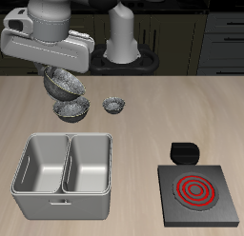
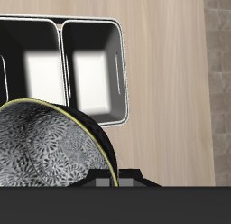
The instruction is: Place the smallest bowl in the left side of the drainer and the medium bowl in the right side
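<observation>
jaws [image 1: 57, 72] clamped on rim of tilted bowl [image 1: 63, 83], likely the medium bowl, lifted off counter [image 1: 172, 107] for carry | drainer [image 1: 65, 190] nearer front, both compartments empty | smallest bowl [image 1: 114, 106] on counter, untouched

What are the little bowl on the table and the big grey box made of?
The smallest bowl looks like shiny speckled metal, with bright glints on its grey rim. The drainer seems to be pale brushed metal: its smooth grey walls catch soft light. Both are simulator renders, so that is only how they look.
</observation>
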